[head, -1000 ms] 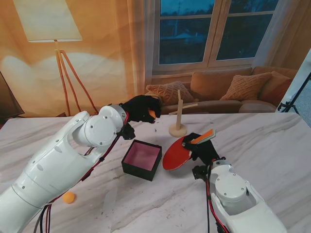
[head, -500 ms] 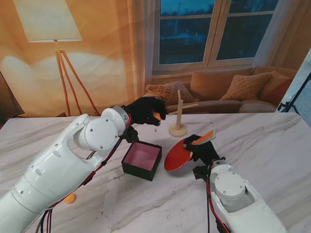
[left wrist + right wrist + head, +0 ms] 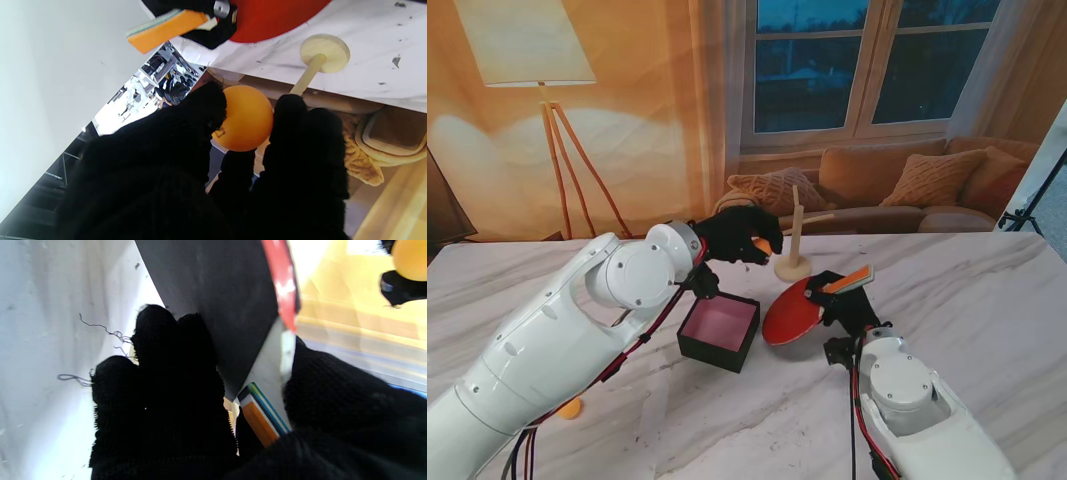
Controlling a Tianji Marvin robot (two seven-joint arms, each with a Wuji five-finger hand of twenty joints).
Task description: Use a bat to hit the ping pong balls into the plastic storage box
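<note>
My left hand (image 3: 737, 233), in a black glove, is shut on an orange ping pong ball (image 3: 764, 244) and holds it in the air beside the wooden stand, beyond the box. The left wrist view shows that ball (image 3: 245, 117) pinched between the fingertips. My right hand (image 3: 845, 305) is shut on the bat (image 3: 793, 312), red face up and tilted, orange handle end (image 3: 849, 280) pointing right. The black box with a pink inside (image 3: 719, 328) sits on the table left of the bat. A second orange ball (image 3: 569, 407) lies on the table near my left arm.
A small wooden stand with a round base (image 3: 792, 267) and upright post stands just behind the bat, close to the held ball. The marble table (image 3: 987, 300) stretches to the right. A sofa and window lie beyond the far edge.
My left hand has carried the ball to the right, closer to the wooden stand and the bat. The bat has shifted only slightly.
</note>
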